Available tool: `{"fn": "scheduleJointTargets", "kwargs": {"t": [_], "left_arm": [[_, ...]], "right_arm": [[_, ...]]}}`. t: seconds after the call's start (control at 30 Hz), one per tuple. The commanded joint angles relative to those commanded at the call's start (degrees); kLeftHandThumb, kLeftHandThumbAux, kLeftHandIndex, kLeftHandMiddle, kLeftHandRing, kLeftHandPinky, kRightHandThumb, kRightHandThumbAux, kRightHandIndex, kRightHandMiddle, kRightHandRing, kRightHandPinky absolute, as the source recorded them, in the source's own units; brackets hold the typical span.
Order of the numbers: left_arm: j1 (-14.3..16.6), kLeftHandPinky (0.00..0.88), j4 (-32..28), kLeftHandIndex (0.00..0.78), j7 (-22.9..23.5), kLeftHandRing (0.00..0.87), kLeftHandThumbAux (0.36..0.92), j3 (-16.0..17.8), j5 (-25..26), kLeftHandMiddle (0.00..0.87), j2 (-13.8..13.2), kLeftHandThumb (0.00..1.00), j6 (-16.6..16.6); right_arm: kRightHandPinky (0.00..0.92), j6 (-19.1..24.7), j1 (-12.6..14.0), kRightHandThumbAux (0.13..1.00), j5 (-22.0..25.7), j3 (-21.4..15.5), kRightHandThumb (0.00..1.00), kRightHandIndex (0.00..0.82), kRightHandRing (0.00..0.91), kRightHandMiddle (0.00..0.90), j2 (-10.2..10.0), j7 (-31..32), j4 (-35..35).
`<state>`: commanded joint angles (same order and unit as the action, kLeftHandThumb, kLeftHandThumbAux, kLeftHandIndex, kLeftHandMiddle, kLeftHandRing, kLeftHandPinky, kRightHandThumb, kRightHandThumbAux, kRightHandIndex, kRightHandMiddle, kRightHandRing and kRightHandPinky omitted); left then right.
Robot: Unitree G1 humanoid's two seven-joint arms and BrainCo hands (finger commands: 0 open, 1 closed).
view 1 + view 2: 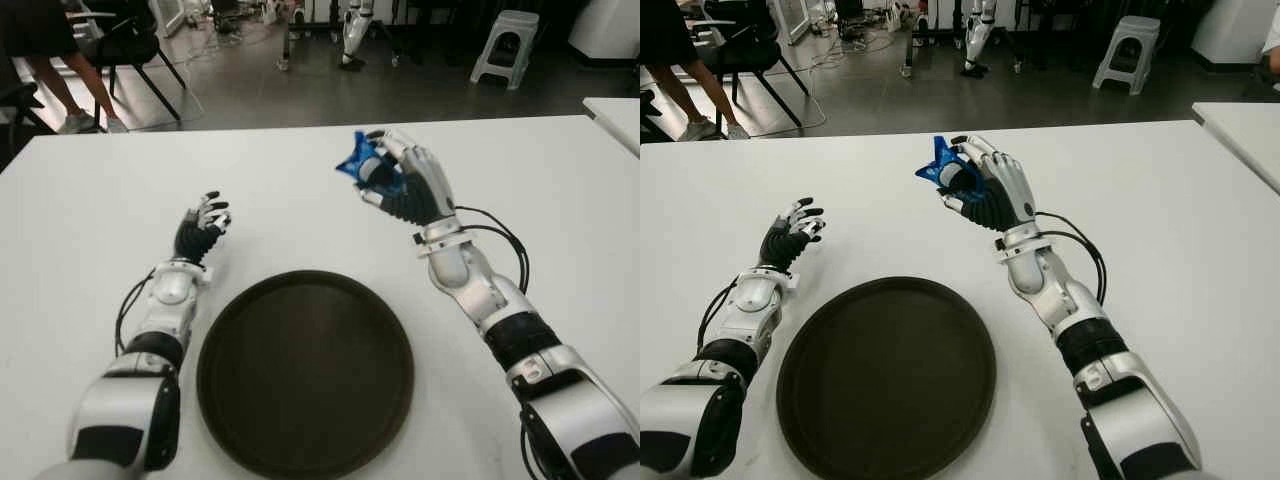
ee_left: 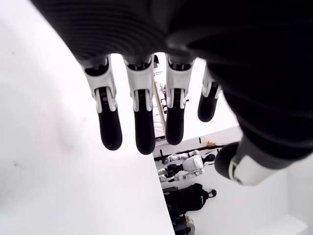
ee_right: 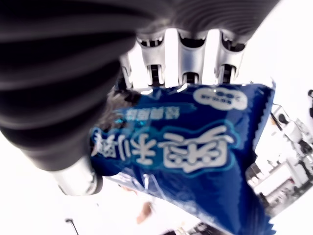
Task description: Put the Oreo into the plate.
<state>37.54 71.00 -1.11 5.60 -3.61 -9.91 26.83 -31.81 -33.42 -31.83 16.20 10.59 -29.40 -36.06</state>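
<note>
A small blue Oreo packet (image 1: 358, 160) is held up above the white table (image 1: 90, 200), clasped in my right hand (image 1: 392, 176). In the right wrist view the fingers (image 3: 190, 54) curl over the packet (image 3: 195, 152) and the thumb presses it from the other side. The hand hovers beyond the far right rim of the round dark brown plate (image 1: 305, 370), which lies flat near the table's front. My left hand (image 1: 203, 228) shows left of the plate's far edge, fingers (image 2: 139, 125) spread loosely and holding nothing.
A second white table corner (image 1: 615, 115) stands at the far right. Beyond the table are a grey stool (image 1: 505, 45), a chair with a standing person's legs (image 1: 60, 85) at the far left, and another robot's legs (image 1: 352, 35).
</note>
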Motion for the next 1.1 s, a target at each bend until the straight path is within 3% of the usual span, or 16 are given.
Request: {"fn": "scheduleJointTargets", "kwargs": {"t": [0.27, 0.4, 0.53, 0.67, 0.87, 0.97, 1.1], "left_arm": [[0.23, 0.284, 0.27, 0.147, 0.04, 0.247, 0.620, 0.11, 0.05, 0.226, 0.11, 0.076, -0.20], [0.29, 0.290, 0.33, 0.148, 0.24, 0.250, 0.630, 0.10, 0.07, 0.229, 0.16, 0.079, 0.00], [0.40, 0.295, 0.44, 0.146, 0.16, 0.253, 0.630, 0.14, 0.08, 0.230, 0.19, 0.077, -0.15], [0.54, 0.292, 0.59, 0.145, 0.08, 0.250, 0.618, 0.14, 0.06, 0.226, 0.19, 0.078, -0.44], [0.72, 0.287, 0.75, 0.146, -0.38, 0.248, 0.606, 0.00, -0.19, 0.226, 0.15, 0.063, -0.65], [0.73, 0.287, 0.78, 0.146, -0.69, 0.248, 0.608, -0.28, -0.56, 0.231, -0.01, 0.056, -0.57], [0.80, 0.285, 0.84, 0.148, -0.57, 0.246, 0.613, -0.31, -0.57, 0.231, -0.07, 0.060, -0.60]], "right_arm": [[0.790, -0.45, 1.67, 0.722, -0.23, -0.22, 0.696, 0.436, 0.796, 0.785, -1.02, -0.28, 3.00], [0.786, -0.70, 4.05, 0.722, -0.40, 0.90, 0.696, 0.436, 0.790, 0.779, -3.11, 0.19, 5.71], [0.780, -0.59, 6.05, 0.722, 0.23, 1.75, 0.697, 0.436, 0.786, 0.774, -3.67, 3.06, 7.89], [0.776, 0.01, 7.13, 0.722, 2.67, 2.60, 0.697, 0.436, 0.785, 0.775, -3.25, 10.43, 10.20], [0.782, 2.46, 11.35, 0.723, 6.58, 4.53, 0.694, 0.437, 0.787, 0.782, -2.35, 22.46, 18.46], [0.787, 3.53, 14.18, 0.723, 11.17, 5.51, 0.693, 0.437, 0.790, 0.788, -0.35, 30.76, 25.36], [0.785, 5.44, 15.33, 0.723, 16.93, 5.51, 0.693, 0.437, 0.791, 0.792, 1.43, 39.07, 30.38]]}}
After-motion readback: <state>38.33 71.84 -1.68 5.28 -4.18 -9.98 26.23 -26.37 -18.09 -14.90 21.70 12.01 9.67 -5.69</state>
